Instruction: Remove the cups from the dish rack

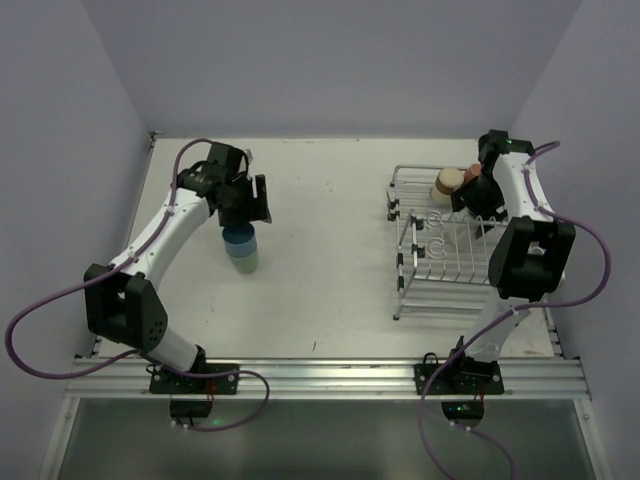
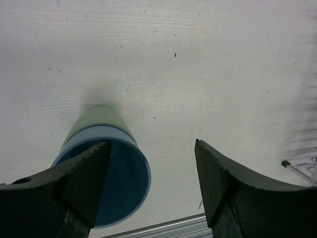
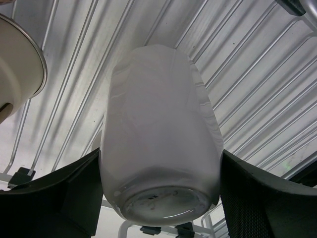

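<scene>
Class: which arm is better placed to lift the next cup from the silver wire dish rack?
Right: the right gripper clasps the plain white cup in the rack; the left gripper hangs open far away.

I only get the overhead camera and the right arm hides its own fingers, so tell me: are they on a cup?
Observer: Yes. The right wrist view shows the right fingers pressed against both sides of a white cup, its base toward the camera.
Operator: And the other arm, gripping anything?
Observer: No. The left fingers stand open; the blue cup sits below one finger, nested in the green cup.
</scene>
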Controlling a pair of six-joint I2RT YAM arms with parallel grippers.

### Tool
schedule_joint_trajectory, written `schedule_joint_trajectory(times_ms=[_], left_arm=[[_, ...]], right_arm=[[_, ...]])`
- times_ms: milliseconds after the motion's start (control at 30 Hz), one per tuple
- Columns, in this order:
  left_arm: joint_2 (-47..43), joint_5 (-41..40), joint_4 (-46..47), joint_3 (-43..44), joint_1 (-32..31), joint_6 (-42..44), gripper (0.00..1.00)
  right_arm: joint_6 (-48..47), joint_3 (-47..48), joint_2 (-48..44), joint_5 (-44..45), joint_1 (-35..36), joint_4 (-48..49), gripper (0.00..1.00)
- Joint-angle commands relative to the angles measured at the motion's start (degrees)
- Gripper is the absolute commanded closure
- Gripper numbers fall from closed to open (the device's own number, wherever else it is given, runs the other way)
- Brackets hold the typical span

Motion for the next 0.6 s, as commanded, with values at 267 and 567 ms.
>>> schedule_joint_trajectory(times_ms=[267,567], left_arm=[[0.4,3.0,-0.2,6.7,-0.2,0.6,0.27],[1.1,5.6,-1.4,11.0,-0.3,-0.5,0.26]], right_arm=[[-6.4,5.2,-5.9,-0.7,0.4,-0.4,1.0],[-7.6,9.2,-4.8,-2.5,0.4,2.0,1.0]])
